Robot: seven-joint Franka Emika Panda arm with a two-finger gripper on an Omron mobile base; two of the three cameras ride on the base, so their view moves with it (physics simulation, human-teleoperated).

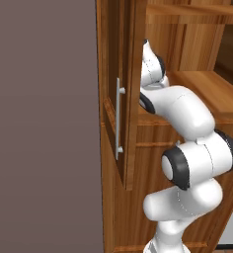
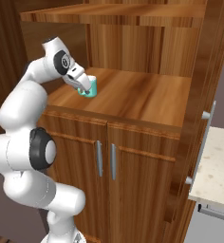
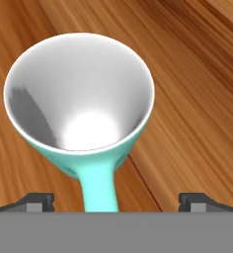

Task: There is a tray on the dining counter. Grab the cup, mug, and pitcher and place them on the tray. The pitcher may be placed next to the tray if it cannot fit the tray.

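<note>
1. Claw (image 3: 116, 200): fingertips standing wide apart, straddling the handle, gripping nothing.
2. Mug (image 3: 79, 106): sitting upright on the wooden shelf (image 2: 142, 95); looking light, rigid, glossy; probably best pinched across handle or rim.

Wooden cabinet shelf (image 2: 133, 95), open-fronted, above two closed doors; pale teal mug (image 2: 91, 87) stands upright on it, near its left front edge.

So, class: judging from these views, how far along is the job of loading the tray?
Nothing looks done yet. In hand: the open gripper hangs over the mug on the wooden cabinet shelf, its handle between the fingertips, not gripped. Left: grasping it and carrying it to the tray, then the cup and pitcher.
</note>
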